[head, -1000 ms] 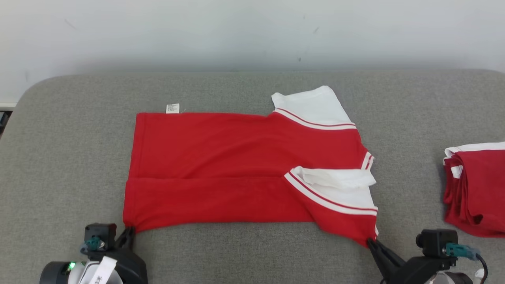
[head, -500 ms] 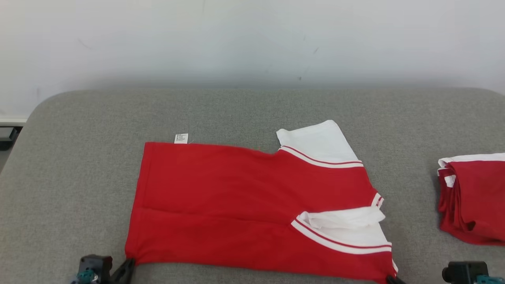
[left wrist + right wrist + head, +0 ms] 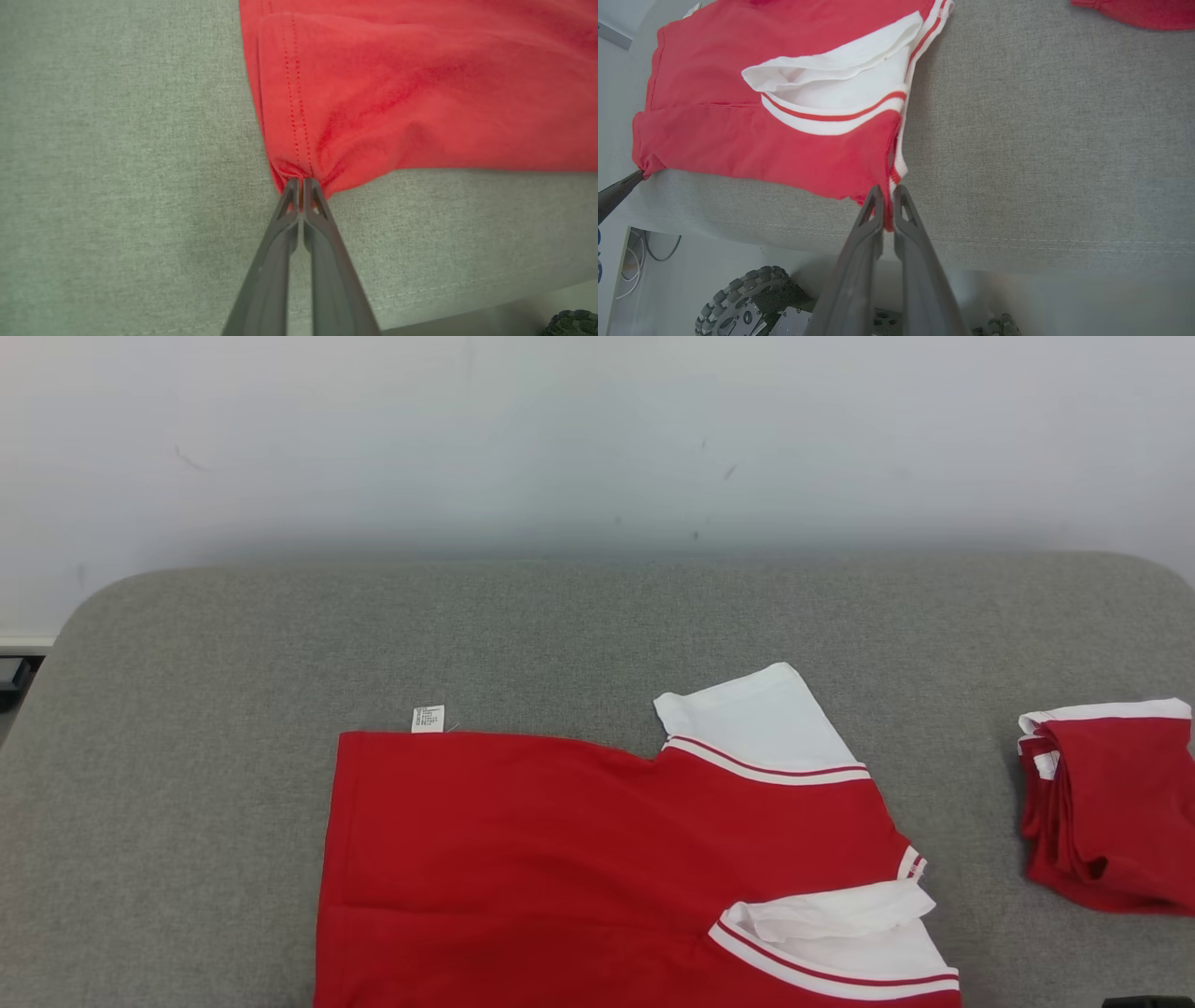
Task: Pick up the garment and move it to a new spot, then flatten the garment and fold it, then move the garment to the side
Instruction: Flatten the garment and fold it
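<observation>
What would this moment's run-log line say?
left gripper: shut on red shirt hem corner | right gripper: shut on its sleeve-end corner | red shirt: spread on grey table | folded red garment: right side

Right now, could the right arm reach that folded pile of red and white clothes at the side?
Probably not yet: the right gripper is shut on a corner of the spread red and white shirt. The folded pile lies on that side with grey fabric between; it must let go first.
</observation>
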Controlling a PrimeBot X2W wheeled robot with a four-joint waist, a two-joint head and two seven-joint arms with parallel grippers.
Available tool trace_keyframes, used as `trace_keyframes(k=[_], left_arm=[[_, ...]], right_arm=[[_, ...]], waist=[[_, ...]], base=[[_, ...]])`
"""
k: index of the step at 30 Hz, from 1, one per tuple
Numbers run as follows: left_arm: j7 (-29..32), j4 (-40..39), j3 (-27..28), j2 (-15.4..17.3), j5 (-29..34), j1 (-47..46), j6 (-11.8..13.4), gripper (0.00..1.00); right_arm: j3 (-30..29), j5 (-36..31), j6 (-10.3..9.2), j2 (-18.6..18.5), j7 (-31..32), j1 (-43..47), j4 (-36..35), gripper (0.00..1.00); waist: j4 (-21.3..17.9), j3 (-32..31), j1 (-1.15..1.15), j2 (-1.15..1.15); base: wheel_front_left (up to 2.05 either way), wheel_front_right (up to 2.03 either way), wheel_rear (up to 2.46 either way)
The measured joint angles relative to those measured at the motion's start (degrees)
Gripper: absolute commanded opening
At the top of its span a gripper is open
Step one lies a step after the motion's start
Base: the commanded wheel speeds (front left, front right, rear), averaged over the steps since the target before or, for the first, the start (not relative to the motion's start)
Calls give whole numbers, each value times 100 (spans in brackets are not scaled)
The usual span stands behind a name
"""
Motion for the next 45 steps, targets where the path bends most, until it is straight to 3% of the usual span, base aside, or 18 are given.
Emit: trace_keyframes(k=[10,11,12,13,14,15,27,40,45], left_arm=[[623,-738,82,29,-246,499,162,0],[690,-811,89,32,-249,538,177,0],[761,-880,94,34,-254,574,198,1],[848,-928,94,35,-269,586,220,23],[906,-990,101,41,-293,598,227,73],[950,-1082,118,44,-299,619,287,100],[1343,-2163,434,134,-397,627,684,100],[842,-2555,673,-58,133,-192,924,100],[611,-2531,722,-185,209,-253,934,100]], right_arm=[[-121,23,-162,-31,420,167,-260,0],[-123,23,-166,-16,443,203,-258,31],[-125,23,-201,1,488,211,-256,100],[-132,23,-210,16,514,207,-255,100],[-146,23,-212,25,534,205,-254,100],[-160,21,-212,25,538,203,-253,100],[-487,-657,-305,187,163,-822,-73,100],[-502,-1551,-313,875,-1189,-2127,505,100],[-157,-1856,-301,857,-1723,-2559,956,100]], waist=[[4,5,0,0],[5,10,0,0],[7,17,0,0],[8,24,0,0],[9,31,0,0],[10,38,0,1],[78,-54,1,0],[75,-414,1,0],[-64,-509,1,0]], base=[[0,0,0],[0,0,0],[0,0,0],[0,0,0],[0,0,0],[0,0,0],[0,0,0],[0,0,0],[0,0,0]])
